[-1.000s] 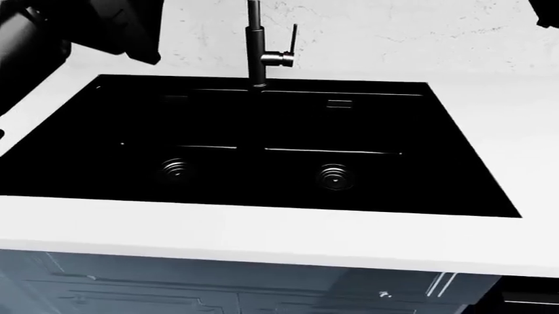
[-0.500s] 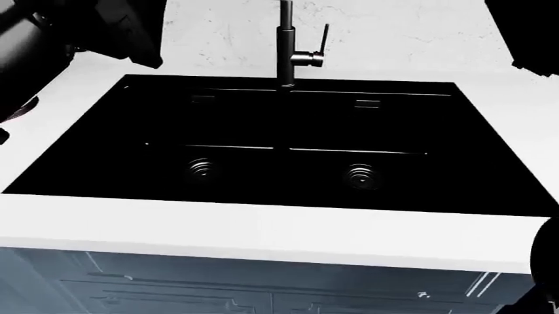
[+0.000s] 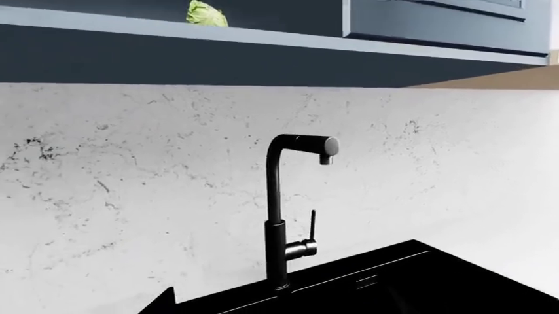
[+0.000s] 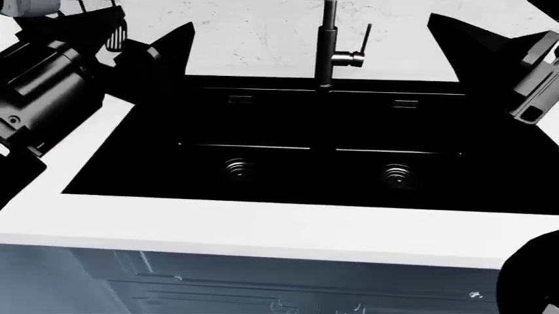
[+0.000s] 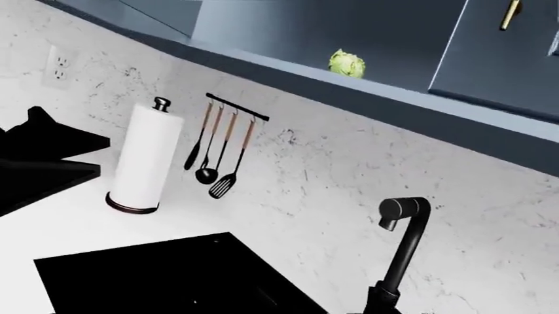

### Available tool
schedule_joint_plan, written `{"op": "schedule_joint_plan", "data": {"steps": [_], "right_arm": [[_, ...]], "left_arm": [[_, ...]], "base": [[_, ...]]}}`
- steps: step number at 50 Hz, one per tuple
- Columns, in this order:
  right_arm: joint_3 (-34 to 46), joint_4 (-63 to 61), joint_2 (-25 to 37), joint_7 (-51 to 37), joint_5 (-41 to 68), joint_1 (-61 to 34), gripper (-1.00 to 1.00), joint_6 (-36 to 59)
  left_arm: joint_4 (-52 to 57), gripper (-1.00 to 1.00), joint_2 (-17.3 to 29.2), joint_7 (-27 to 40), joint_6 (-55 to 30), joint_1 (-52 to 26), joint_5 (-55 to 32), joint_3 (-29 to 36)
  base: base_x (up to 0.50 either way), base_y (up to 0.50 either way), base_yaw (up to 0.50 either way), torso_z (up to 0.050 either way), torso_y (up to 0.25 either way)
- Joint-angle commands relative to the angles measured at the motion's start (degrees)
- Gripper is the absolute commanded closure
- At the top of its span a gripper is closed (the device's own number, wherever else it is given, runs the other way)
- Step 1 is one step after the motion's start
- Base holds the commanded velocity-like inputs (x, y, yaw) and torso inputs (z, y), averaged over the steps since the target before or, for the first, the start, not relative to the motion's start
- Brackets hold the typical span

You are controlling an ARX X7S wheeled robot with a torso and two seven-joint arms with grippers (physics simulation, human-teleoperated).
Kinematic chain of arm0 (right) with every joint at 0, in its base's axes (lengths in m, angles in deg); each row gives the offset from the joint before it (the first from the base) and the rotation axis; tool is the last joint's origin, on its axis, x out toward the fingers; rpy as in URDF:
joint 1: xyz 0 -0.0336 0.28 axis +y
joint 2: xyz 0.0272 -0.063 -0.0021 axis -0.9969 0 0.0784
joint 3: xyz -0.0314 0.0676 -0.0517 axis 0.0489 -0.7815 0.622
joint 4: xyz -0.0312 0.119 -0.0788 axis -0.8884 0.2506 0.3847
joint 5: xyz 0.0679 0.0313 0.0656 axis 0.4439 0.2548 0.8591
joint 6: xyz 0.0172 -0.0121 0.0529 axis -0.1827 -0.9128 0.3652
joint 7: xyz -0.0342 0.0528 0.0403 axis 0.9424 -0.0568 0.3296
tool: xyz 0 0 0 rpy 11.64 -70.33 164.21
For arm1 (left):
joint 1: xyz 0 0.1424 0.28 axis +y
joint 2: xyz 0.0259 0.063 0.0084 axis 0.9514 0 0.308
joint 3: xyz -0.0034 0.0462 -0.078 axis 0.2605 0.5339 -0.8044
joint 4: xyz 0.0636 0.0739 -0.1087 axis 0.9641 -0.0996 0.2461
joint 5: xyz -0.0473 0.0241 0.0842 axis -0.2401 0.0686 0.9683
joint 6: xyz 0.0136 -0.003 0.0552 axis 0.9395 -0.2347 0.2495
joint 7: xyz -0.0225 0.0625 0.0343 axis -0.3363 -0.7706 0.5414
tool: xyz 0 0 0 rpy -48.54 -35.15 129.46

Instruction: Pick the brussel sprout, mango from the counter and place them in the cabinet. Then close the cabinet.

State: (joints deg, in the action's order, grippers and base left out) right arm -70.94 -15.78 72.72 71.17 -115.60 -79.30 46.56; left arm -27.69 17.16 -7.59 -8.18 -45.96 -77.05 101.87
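The brussel sprout (image 3: 206,13) lies on the shelf of the open upper cabinet (image 3: 262,36) above the sink; it also shows in the right wrist view (image 5: 347,63). The mango is not in view. Both arms are raised over the counter (image 4: 262,229). My left gripper (image 4: 150,29) is at the sink's far left corner, its dark fingers (image 4: 179,42) apart and empty. My right gripper (image 4: 467,36) is at the sink's far right corner; its black fingers merge with the sink, so its state is unclear.
A black double sink (image 4: 288,163) with a tall black faucet (image 4: 330,46) fills the counter's middle. A paper towel roll (image 5: 144,160) and hanging utensils (image 5: 218,154) stand at the wall beside the sink. A cabinet door (image 5: 511,46) stands beside the sprout.
The head view has swung left, so the sink and faucet sit further right in the picture. Both arms have come further into view at the upper corners.
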Motion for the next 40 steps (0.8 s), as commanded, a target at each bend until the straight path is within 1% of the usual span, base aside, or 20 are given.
{"op": "schedule_joint_plan", "data": {"steps": [1,8,17,33,40], "right_arm": [[-0.9,-1.6,-0.7,0.2,0.1,2.7,-1.00,0.0],[-1.1,-2.0,-1.0,0.2,0.7,3.7,-1.00,0.0],[-0.8,-1.2,-1.2,0.2,1.5,2.7,-1.00,0.0],[-0.9,-0.7,-1.0,0.2,3.6,1.7,-1.00,0.0],[-1.1,-0.8,-1.1,0.2,3.6,2.1,-1.00,0.0]], "left_arm": [[0.1,-1.00,0.1,0.2,-0.2,0.0,0.4,0.2],[0.2,-1.00,0.0,0.5,-0.3,-0.6,0.0,0.0],[-0.1,-1.00,-0.3,0.8,-0.8,-2.2,-0.8,0.1],[-0.2,-1.00,-0.5,1.1,-1.0,-3.2,-1.2,0.1],[0.0,-1.00,-0.4,1.1,-0.8,-2.9,-1.2,0.0]], "base": [[-0.03,0.50,0.00,0.000,0.000],[-0.03,0.50,0.00,0.000,0.000],[-0.03,0.49,0.00,0.000,0.000],[0.37,0.32,0.00,0.000,0.000],[0.22,0.48,0.00,0.000,0.002]]}}
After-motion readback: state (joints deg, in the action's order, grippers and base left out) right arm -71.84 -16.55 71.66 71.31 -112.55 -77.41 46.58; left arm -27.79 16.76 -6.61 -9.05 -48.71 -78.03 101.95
